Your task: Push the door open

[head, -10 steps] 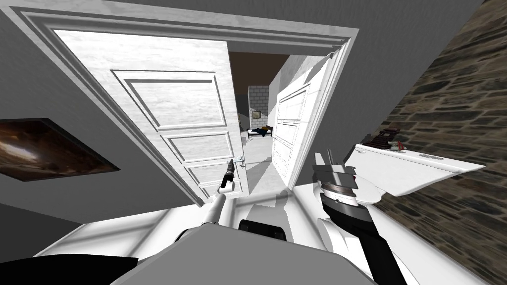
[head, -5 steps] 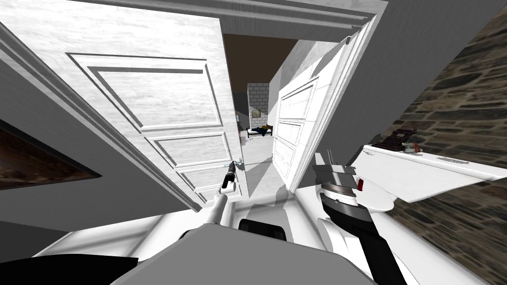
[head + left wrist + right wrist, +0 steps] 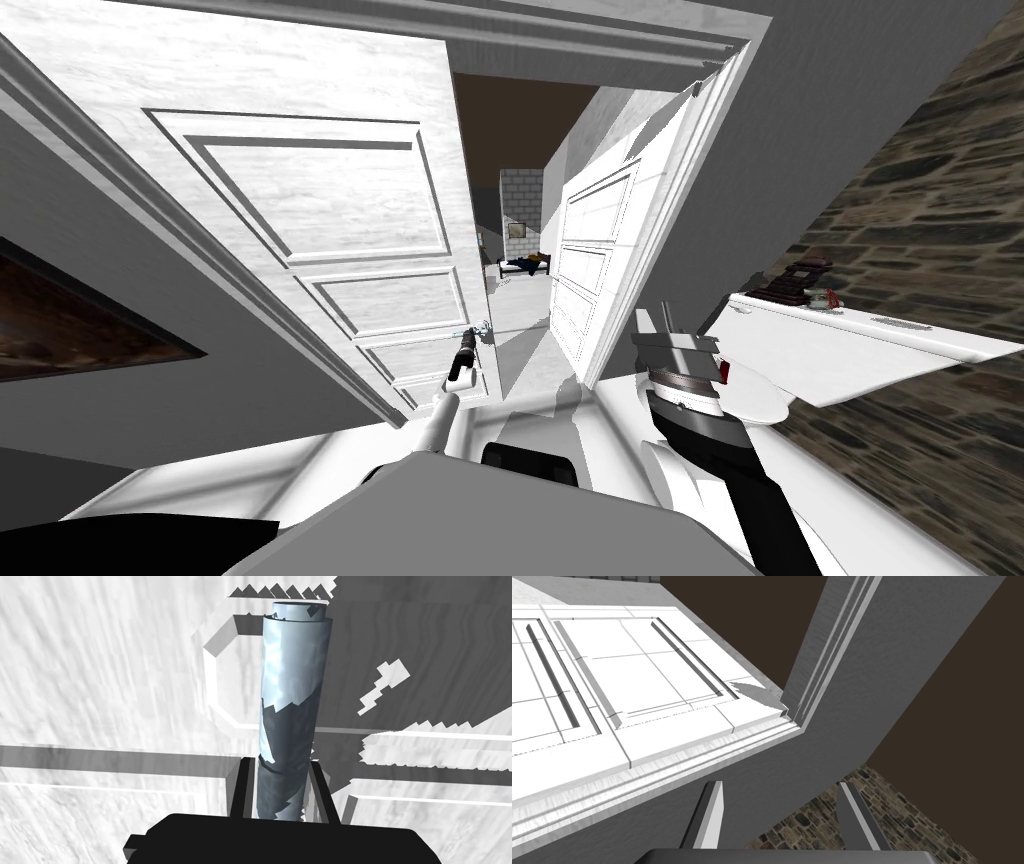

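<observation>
Pinching the handle (image 3: 292, 676), the left gripper (image 3: 280, 765) should push the door (image 3: 340, 200) steadily toward twelve o'clock, wrist aligned.

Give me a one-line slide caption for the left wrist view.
Left gripper shut on a shiny silver cylindrical door handle, against the white panelled door.

Glossy metal handle (image 3: 292, 691), grained white-painted door (image 3: 330, 220)
</observation>
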Available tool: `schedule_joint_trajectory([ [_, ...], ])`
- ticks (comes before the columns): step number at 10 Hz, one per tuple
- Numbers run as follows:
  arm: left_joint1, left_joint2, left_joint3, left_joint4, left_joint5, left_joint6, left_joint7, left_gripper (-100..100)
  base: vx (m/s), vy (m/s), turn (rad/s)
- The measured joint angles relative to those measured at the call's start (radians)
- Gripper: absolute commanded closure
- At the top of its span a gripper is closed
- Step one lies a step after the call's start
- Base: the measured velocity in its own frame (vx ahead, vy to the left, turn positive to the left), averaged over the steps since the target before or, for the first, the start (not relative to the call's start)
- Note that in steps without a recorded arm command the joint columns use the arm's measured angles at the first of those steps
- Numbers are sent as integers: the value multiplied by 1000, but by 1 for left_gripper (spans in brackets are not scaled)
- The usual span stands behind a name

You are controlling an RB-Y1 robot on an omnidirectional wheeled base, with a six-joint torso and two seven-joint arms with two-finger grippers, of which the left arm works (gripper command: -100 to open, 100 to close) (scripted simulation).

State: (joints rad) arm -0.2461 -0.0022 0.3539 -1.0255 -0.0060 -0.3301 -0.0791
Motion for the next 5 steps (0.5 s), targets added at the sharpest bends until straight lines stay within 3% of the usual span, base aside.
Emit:
schedule_joint_trajectory([
  [2,21,4,18,-11,24,9,-22,100,179,-10,-42],
  [3,18,14,30,-8,37,14,-31,100,196,-33,-53],
  [4,24,19,45,-12,52,8,-46,100,219,-50,-37],
  [5,10,39,64,17,71,-11,-58,100,147,-19,0],
])
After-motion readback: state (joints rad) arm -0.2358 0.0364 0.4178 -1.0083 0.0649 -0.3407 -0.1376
